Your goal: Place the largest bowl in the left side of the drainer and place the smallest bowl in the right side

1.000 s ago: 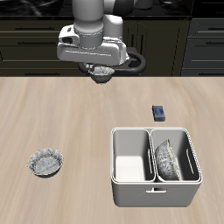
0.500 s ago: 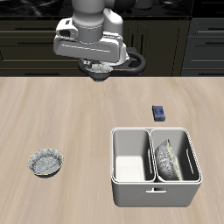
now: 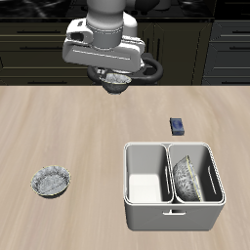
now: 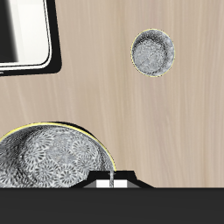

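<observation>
My gripper (image 3: 115, 80) hangs high above the back of the table, shut on the smallest bowl (image 3: 116, 84), a tiny crinkly silvery bowl; it fills the lower left of the wrist view close up (image 4: 48, 162). The drainer (image 3: 172, 217) stands near the table's front edge, and only part of it (image 4: 24, 63) shows in the wrist view. The largest bowl (image 3: 187, 179) leans on its edge inside the drainer's left compartment. The other compartment holds nothing.
A paler, speckled, shallow bowl (image 3: 50, 182) lies on the table near the front edge, far from the drainer, and the wrist view shows it too (image 4: 154, 52). A small dark blue block (image 3: 177, 125) lies just behind the drainer.
The arm holding the tiny bowl rose slightly, then shifted a little sideways toward the drainer's side. Everything on the table stayed put.
</observation>
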